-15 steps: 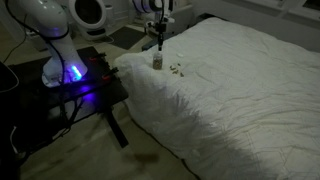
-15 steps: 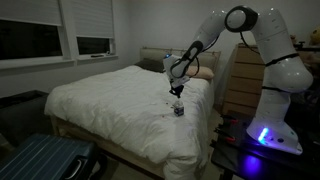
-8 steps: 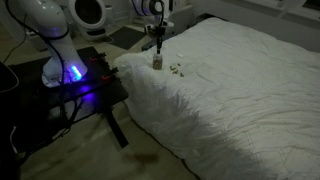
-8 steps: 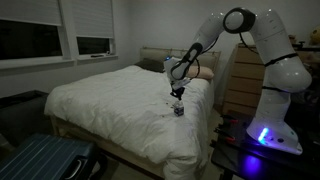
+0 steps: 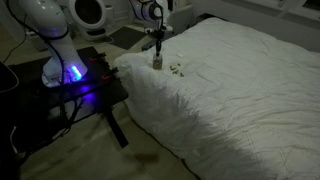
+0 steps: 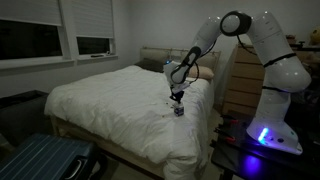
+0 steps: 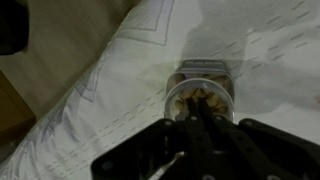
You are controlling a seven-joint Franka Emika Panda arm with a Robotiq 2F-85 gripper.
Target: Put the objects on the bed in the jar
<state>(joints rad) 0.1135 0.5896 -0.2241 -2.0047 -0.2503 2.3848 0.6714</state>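
The jar (image 7: 200, 88) stands upright on the white quilted bed (image 7: 110, 70), close to its edge, and holds several brown bits. My gripper (image 7: 196, 116) hangs straight over the jar's mouth, its fingers pressed together and shut; whether a bit is pinched between the tips is hidden. In both exterior views the gripper (image 5: 157, 46) (image 6: 178, 98) sits just above the jar (image 5: 157, 61) (image 6: 179, 110). A few small dark objects (image 5: 176, 69) lie on the bed (image 5: 240, 90) (image 6: 110, 100) beside the jar.
The robot's base (image 5: 68, 70) glows blue on a black stand beside the bed. A wooden dresser (image 6: 240, 80) stands behind the arm. A blue suitcase (image 6: 40, 160) lies on the floor at the bed's foot. The bed edge drops off right next to the jar.
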